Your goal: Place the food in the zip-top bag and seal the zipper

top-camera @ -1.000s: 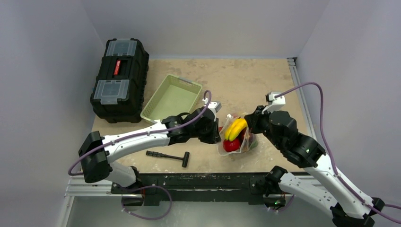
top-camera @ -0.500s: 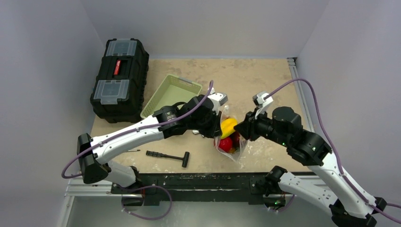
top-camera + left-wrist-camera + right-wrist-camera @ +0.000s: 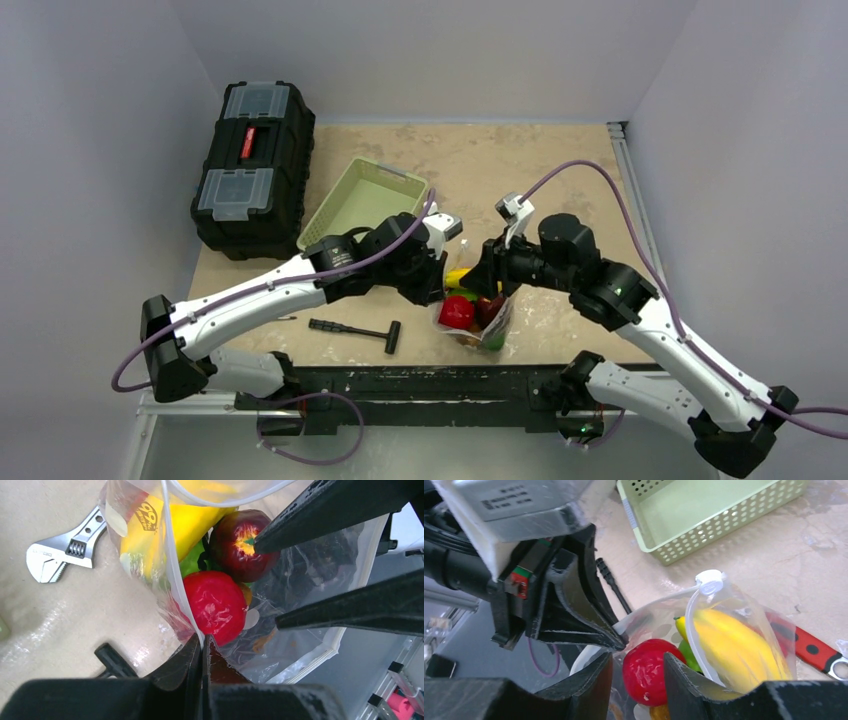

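The clear zip-top bag [image 3: 493,322] hangs near the table's front edge. It holds a red round fruit [image 3: 212,605], a dark red fruit [image 3: 240,550], a yellow banana piece [image 3: 190,520] and a green pepper [image 3: 190,562]. My left gripper [image 3: 202,641] is shut on the bag's white zipper strip [image 3: 167,555] at the mouth edge. My right gripper [image 3: 638,656] is open over the mouth, and the red fruit [image 3: 649,672] shows between its fingers. The zipper's white tab [image 3: 709,580] sits at the far end, above the banana piece [image 3: 734,645]. The mouth gapes open.
A pale green basket [image 3: 365,205] and a black toolbox [image 3: 253,167] stand at the back left. A black hammer [image 3: 358,331] lies left of the bag. A silver wrench [image 3: 62,552] with a red handle [image 3: 809,647] lies on the table behind the bag.
The right gripper and the bag have moved left and toward the front edge. The right arm has swung left and now reaches over the bag's mouth.
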Tool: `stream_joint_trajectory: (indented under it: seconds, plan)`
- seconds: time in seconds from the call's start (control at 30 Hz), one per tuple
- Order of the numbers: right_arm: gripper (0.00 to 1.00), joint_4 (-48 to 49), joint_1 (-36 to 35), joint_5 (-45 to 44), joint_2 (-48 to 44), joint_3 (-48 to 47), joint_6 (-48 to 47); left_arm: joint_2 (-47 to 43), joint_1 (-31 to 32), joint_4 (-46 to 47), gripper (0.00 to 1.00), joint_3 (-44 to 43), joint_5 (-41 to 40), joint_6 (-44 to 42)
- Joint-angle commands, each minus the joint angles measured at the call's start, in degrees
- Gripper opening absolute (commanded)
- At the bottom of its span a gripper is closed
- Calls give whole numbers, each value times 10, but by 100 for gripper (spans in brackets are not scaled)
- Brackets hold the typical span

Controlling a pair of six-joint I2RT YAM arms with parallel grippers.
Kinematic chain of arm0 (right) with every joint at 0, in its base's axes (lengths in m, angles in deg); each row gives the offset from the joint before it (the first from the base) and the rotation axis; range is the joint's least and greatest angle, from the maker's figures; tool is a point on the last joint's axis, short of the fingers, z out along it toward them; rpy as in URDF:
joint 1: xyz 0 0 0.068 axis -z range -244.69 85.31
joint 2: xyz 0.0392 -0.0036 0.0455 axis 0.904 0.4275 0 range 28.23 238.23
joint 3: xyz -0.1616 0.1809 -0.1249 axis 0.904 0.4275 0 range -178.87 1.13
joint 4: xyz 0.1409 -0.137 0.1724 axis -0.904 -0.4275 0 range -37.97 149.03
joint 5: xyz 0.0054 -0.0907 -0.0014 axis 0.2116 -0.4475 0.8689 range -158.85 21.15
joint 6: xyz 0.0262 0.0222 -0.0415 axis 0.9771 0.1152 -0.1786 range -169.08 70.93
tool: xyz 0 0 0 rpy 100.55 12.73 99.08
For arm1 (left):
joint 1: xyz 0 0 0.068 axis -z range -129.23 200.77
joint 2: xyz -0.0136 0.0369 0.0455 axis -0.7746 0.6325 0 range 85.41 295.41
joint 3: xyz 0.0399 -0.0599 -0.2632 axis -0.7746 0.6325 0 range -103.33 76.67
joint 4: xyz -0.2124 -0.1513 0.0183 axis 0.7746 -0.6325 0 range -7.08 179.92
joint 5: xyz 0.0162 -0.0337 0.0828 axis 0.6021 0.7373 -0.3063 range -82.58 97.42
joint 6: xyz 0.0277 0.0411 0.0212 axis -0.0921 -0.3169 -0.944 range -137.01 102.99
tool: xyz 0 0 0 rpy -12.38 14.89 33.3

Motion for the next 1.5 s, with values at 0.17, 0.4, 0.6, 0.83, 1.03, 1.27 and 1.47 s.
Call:
stream_joint_trajectory:
  seconds: [0.17, 0.4, 0.6, 0.83, 1.03, 1.27, 1.47]
  plan:
    - [43, -84, 0, -155, -25, -92, 37, -42, -33, 0, 0, -3, -13, -46]
    - [62, -262, 0, -298, 22, -184, 52, -54, -38, -13, 0, -12, -7, -21]
    - [63, -238, 0, -208, 41, -125, 15, -52, -39, -4, 0, -3, -10, -14]
    - [8, -130, 0, -111, 59, -77, 27, -28, -45, 8, 0, -41, 13, -25]
    - [0, -6, 0, -40, 33, -42, 184, 28, -47, 51, 0, -118, 83, 1]
    - [0, 70, 0, -89, -53, 53, 317, 49, -47, 168, 0, -49, 136, 100]
    - [0, 74, 0, -106, -64, 102, 339, 63, -55, 159, 0, -23, 145, 117]
